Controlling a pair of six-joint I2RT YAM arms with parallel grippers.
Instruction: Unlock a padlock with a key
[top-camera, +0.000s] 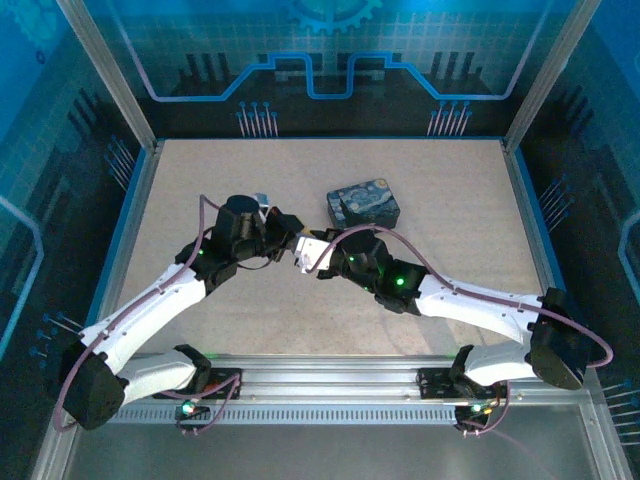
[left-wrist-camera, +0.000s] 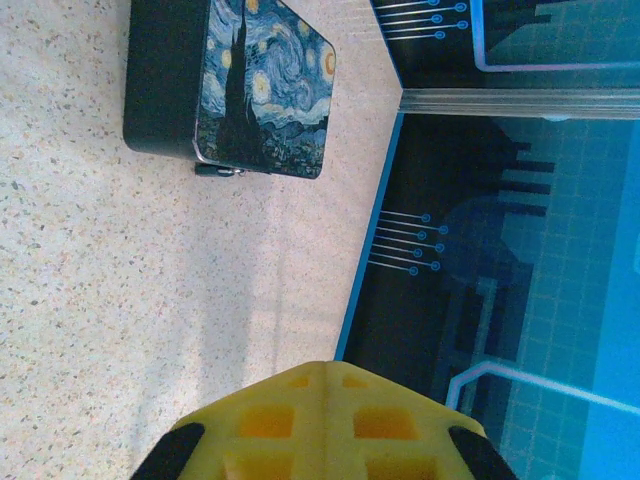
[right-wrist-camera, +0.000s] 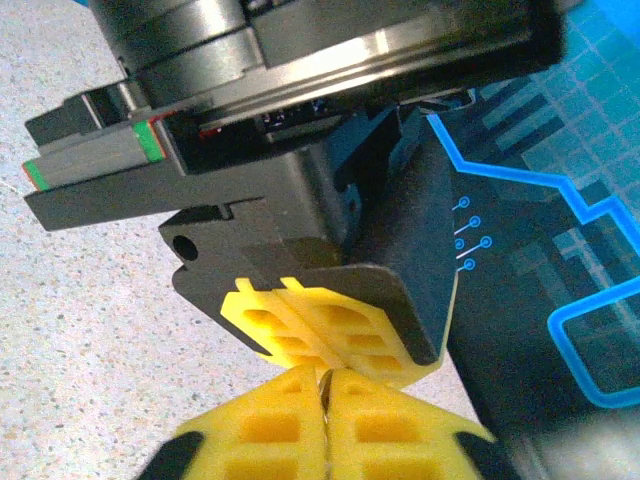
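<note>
Near the middle of the table (top-camera: 450, 270), the two arms met tip to tip. The left gripper (left-wrist-camera: 322, 380) had its jaws pressed shut, the yellow pads flush with no gap. The right gripper (right-wrist-camera: 326, 390) came in from 3 o'clock in the top view, its jaws also narrowed to a thin dark seam. Its fingertips touched the left gripper's pads from below in the right wrist view. Whether anything was pinched in either seam could not be told, and where the padlock and the key were could not be told either. A painted tin (top-camera: 363, 205) sat on the table at about 1 o'clock from the meeting point, apart from both grippers. In the left wrist view a small dark sliver (left-wrist-camera: 218, 170) lay against the tin's 6 o'clock edge, too small to identify.
</note>
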